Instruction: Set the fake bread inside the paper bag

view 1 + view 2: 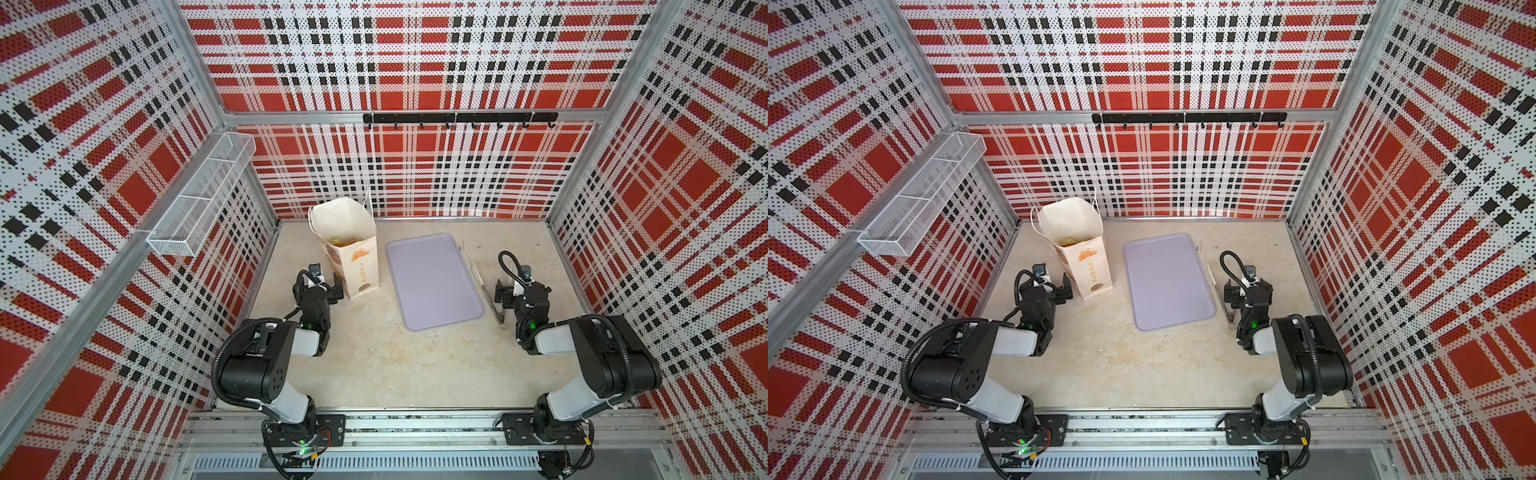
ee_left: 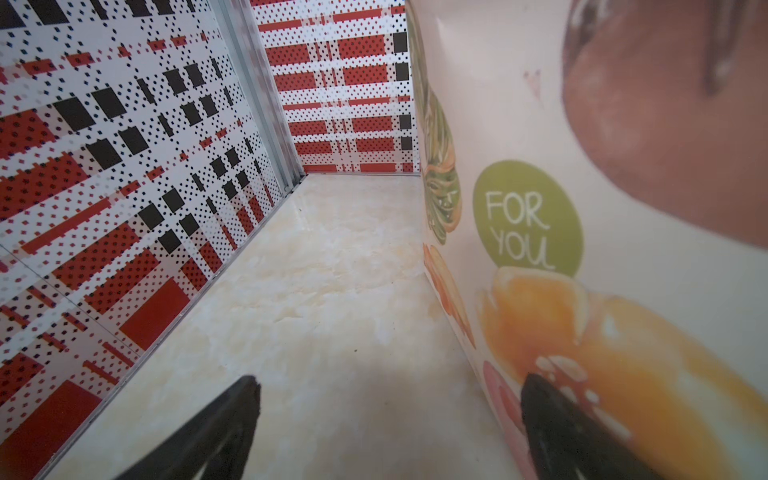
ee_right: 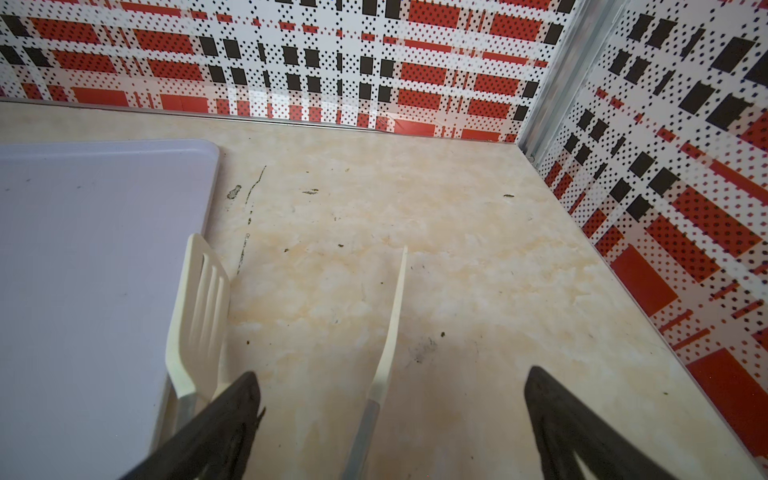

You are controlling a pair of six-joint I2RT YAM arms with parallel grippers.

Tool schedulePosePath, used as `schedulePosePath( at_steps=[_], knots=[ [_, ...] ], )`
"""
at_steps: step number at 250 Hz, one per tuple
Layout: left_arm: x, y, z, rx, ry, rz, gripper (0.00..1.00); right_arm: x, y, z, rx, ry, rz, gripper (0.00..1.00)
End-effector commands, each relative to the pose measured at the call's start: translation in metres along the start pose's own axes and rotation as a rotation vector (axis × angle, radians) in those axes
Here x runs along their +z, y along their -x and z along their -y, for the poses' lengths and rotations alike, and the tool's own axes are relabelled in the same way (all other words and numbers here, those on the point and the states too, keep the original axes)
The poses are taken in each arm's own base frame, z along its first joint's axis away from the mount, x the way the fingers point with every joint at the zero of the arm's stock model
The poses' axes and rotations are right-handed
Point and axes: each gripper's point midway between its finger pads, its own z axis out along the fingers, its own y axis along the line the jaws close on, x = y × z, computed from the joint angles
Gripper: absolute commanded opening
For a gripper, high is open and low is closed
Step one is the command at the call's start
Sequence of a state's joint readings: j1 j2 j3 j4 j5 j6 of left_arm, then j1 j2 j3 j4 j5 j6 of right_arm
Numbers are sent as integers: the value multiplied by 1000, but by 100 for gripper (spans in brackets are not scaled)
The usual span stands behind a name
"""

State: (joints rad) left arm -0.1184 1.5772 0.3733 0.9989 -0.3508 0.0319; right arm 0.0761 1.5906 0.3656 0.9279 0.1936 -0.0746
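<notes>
Bread (image 1: 343, 240) sits inside the bag (image 1: 358, 268) at centre left; the tray (image 1: 434, 291) is bare. The left pincer (image 1: 335, 287) and the right pincer (image 1: 501, 294) stand spread, empty. I think the left, just beside the bag, should retreat gently.

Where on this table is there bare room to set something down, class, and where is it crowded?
Bare: the table in front, between both arms and the tray; the back right corner; the tray itself. Crowded: left gripper close beside the paper bag; tongs along the tray's edge by the right gripper.
</notes>
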Motion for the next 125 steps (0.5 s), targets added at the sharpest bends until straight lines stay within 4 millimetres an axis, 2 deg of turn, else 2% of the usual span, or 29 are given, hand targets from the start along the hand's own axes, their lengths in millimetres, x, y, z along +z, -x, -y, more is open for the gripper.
schedulePosePath(
  at_steps=[1,125],
  knots=[
    [1,0,0,9,5,2,99,3,16,3,17,-6,51,100],
    [1,0,0,10,4,0,99,3,17,3,18,-6,54,100]
  ],
)
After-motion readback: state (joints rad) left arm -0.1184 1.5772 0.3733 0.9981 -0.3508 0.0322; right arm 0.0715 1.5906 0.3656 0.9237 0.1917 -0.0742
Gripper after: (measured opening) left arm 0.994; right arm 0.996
